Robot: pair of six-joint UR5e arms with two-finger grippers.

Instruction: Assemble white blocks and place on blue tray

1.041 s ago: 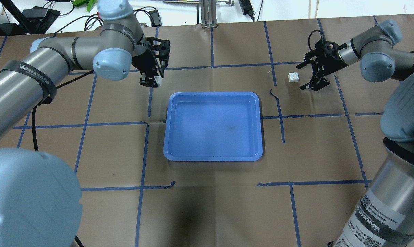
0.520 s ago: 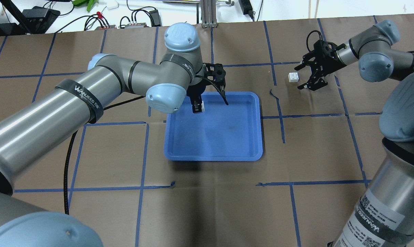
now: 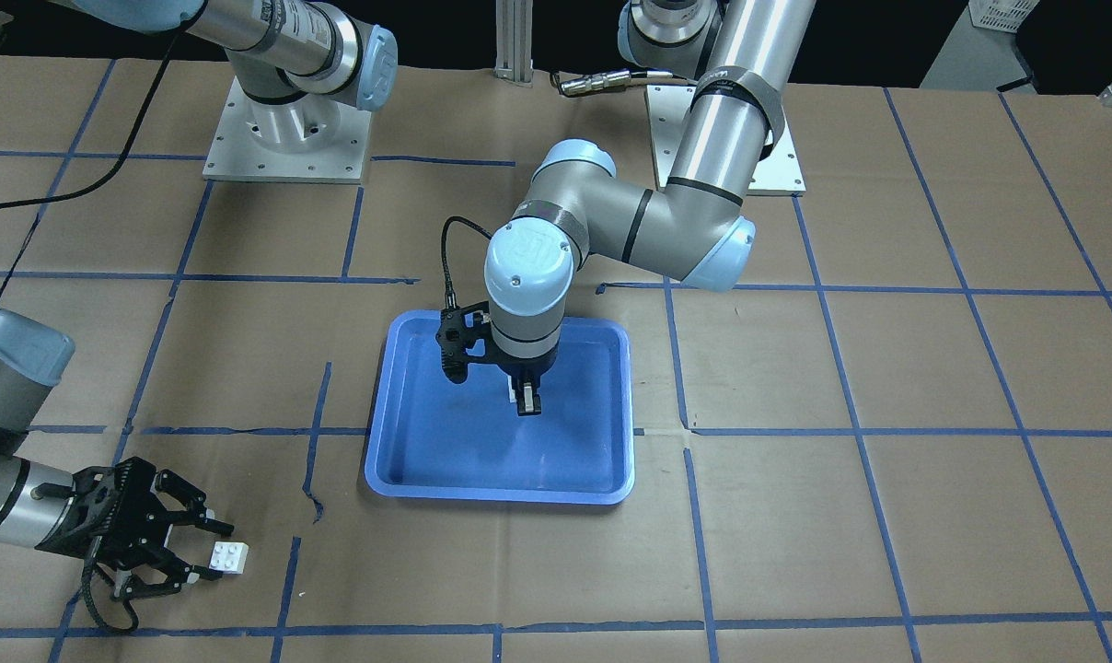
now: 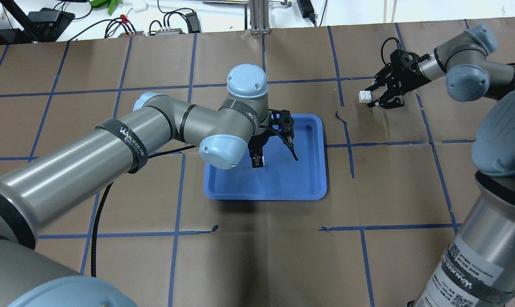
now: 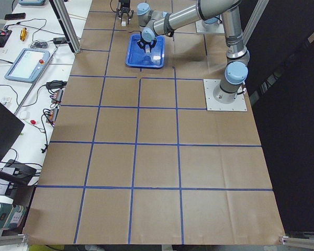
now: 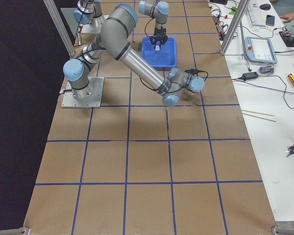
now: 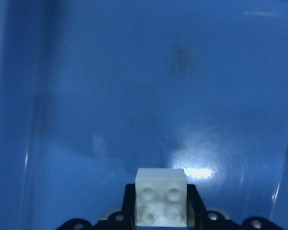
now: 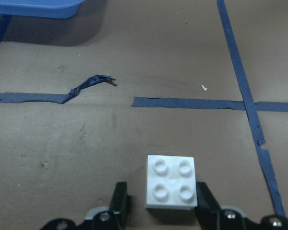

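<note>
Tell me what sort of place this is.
Probably a robotics lab workcell: two robot arms bolted to a paper-covered table gridded with blue tape, a teach pendant and cables on the side bench, with a blue tray and white blocks as workpieces.

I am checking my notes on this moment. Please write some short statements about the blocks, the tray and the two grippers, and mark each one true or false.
1. The left gripper is shut on the held white block over the blue tray. True.
2. The two white blocks are already joined together. False: the second white block lies apart on the brown paper, outside the tray.
3. The right gripper is open, with one finger on either side of the second white block. True.
4. The second white block lies with its studs down. False: its four studs face up.
</note>
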